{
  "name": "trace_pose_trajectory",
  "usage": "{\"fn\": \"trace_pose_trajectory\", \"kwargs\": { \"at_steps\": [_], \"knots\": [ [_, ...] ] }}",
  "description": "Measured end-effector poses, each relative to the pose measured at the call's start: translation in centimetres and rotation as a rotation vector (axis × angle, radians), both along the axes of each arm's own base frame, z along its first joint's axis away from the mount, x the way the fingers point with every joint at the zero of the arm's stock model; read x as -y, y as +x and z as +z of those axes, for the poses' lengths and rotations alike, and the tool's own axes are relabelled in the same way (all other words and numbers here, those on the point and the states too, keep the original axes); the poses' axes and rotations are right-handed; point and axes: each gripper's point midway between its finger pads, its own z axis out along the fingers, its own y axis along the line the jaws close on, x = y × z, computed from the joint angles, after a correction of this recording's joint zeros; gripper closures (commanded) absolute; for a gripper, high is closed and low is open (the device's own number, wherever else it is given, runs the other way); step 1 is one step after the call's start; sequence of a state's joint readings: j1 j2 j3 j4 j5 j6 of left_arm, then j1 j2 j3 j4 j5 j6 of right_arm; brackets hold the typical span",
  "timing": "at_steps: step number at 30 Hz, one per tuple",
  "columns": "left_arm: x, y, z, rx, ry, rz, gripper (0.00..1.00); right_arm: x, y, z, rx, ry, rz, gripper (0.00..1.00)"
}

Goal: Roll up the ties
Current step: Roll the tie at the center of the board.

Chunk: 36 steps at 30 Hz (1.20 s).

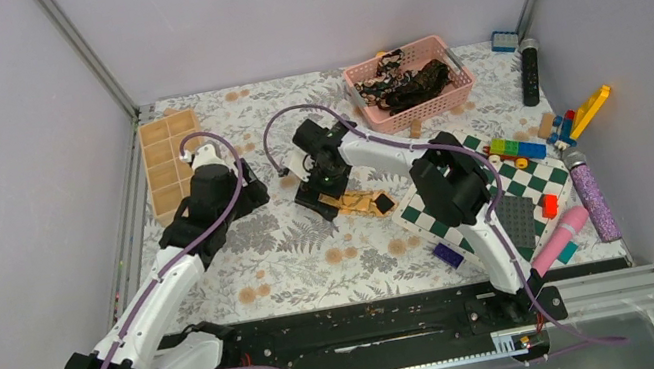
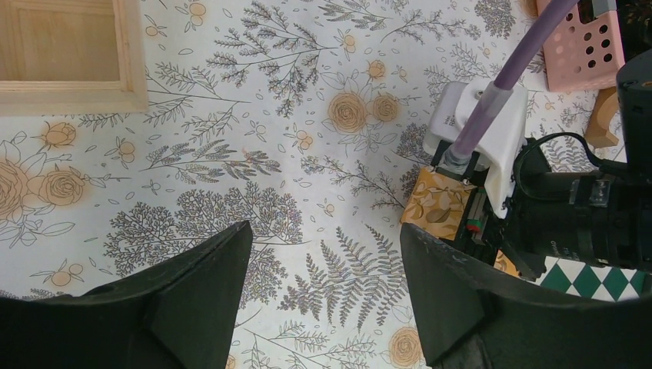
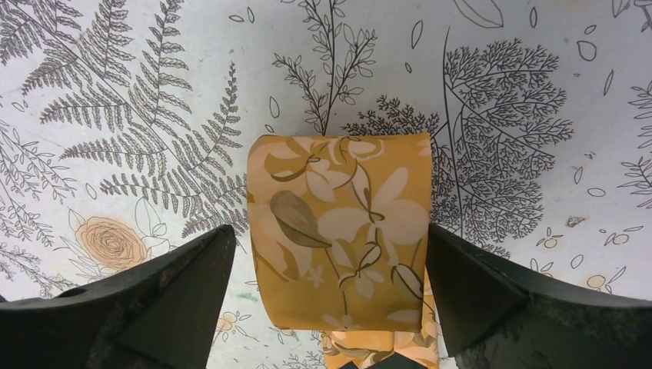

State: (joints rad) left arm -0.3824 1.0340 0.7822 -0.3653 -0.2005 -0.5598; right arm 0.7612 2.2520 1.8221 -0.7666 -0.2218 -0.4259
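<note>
Right fingers (image 3: 161, 292) first: they're standing wide open, one on each side of the golden tie (image 3: 338, 223), and the fabric isn't looking pinched at all. The right one is sitting very close to the tie's edge, but I can't tell if it's actually touching. The end of the tie between them is showing a rounded top edge, like it's folded over or partly rolled, and I can't say which. It's lying flat on the floral worktop (image 3: 115, 77), shiny yellow with a pale flower print. From the overhead view, the rest of that tie is trailing off to the right of the fingers in a short bunched strip, ending just short of the green-and-white checkered board (image 1: 531, 181). Left fingers (image 2: 192, 300) are also spread apart, hanging over bare worktop with nothing between them, off to the left of the tie and pointing towards it. The left wrist view is catching a bit of the yellow fabric under the right arm's wrist. The dark ties (image 1: 412, 83) are piled in a tangle inside the pink basket (image 1: 407, 115) at the far side of the worktop, well apart from both arms. A wooden tray (image 1: 169, 162) with compartments is sitting just beyond the left arm, and some toy bricks (image 1: 515, 149) are lying at the far edge of the board.
</note>
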Motion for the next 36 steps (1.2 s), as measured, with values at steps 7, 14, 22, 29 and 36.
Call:
{"fn": "trace_pose_trajectory", "kwargs": {
  "at_steps": [7, 14, 22, 29, 36],
  "knots": [
    [-0.06, -0.10, -0.31, -0.008, -0.003, 0.001, 0.27, 0.03, 0.00, -0.22, 0.024, -0.029, -0.004, 0.09],
    [-0.18, -0.04, -0.30, -0.009, -0.010, 0.010, 0.27, -0.09, 0.16, -0.51, 0.057, -0.055, -0.007, 0.28],
    [-0.21, -0.02, -0.29, -0.011, -0.017, 0.012, 0.27, 0.23, 0.48, -0.56, 0.075, -0.074, -0.014, 0.51],
    [-0.32, 0.02, -0.29, -0.011, -0.018, 0.015, 0.27, 0.29, 0.50, -0.60, 0.076, -0.077, -0.014, 0.58],
    [-0.34, 0.03, -0.29, -0.012, -0.021, 0.015, 0.27, 0.31, 0.45, -0.65, 0.075, -0.077, -0.014, 0.56]
  ]
}}
